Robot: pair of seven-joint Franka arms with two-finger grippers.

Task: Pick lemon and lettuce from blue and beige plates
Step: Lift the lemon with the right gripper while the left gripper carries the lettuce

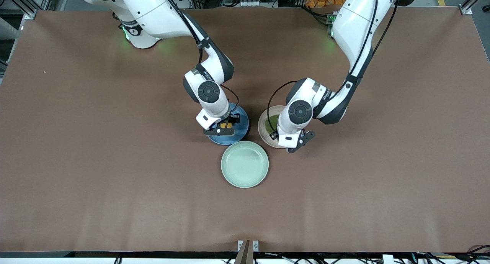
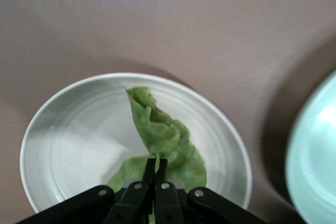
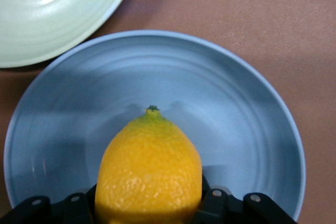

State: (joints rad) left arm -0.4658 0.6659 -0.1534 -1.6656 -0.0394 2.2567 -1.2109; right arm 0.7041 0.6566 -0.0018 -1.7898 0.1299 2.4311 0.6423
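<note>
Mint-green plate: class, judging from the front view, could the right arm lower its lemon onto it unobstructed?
Probably yes. The right gripper, shut on the lemon, is over the blue plate, beside the mint-green plate, which lies bare with nothing above it.

Right wrist view. The lemon (image 3: 148, 169) sat clamped between the right gripper (image 3: 148, 203) fingers, one dark finger (image 3: 212, 203) pressed against each flank of the fruit. Its small green-tipped nipple pointed away from the gripper. Skin was yellow-orange and pebbled, slightly greenish toward the tip. The blue plate (image 3: 247, 108) lay under the lemon, concentric ridges visible across its bowl; whether the fruit touched the plate could not be told. The rim of a pale mint-green plate (image 3: 52, 9) lay just beside the blue plate's rim. Brown table surface (image 3: 252, 14) lay around both plates.
</note>
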